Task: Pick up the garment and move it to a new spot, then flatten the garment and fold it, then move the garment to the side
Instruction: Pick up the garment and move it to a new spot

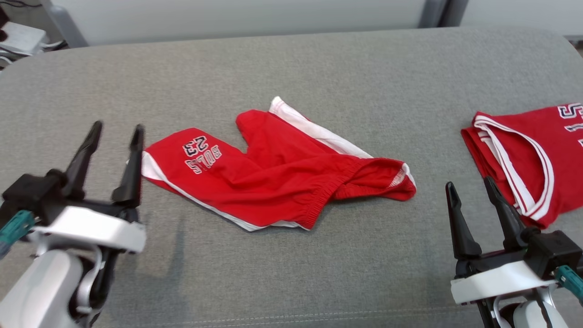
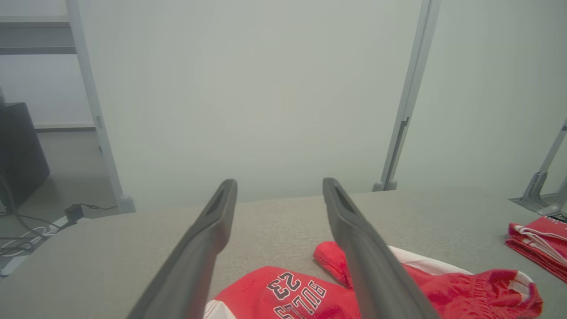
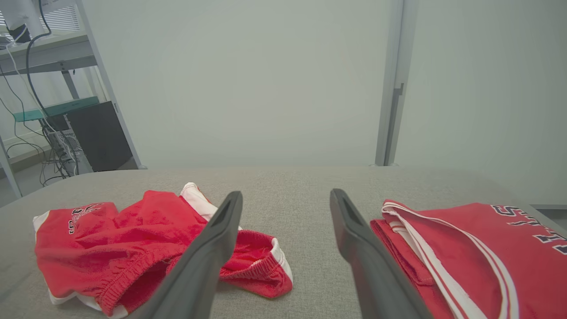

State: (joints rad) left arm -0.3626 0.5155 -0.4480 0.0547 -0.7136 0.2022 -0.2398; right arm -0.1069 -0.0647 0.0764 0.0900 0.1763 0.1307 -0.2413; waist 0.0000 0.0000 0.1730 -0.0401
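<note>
Red with white side stripes, the garment (image 1: 273,177) lies rumpled at the middle of the grey surface (image 1: 319,68), one leg twisted and the waistband bunched toward the right edge, so flattening seems not yet done. The left gripper (image 1: 117,128) hovers just beside its left hem, fingers apart, moving back away from the garment. The right gripper (image 1: 469,181) waits near the front edge, fingers apart and empty, beside a folded jersey (image 1: 524,155).

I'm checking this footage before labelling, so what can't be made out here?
Red folded jersey with white trim: lettering is cut off by the head view's right edge.
Crumpled red fabric shorts: lower part runs off the left wrist view's bottom edge, partly behind the left claw.
</note>
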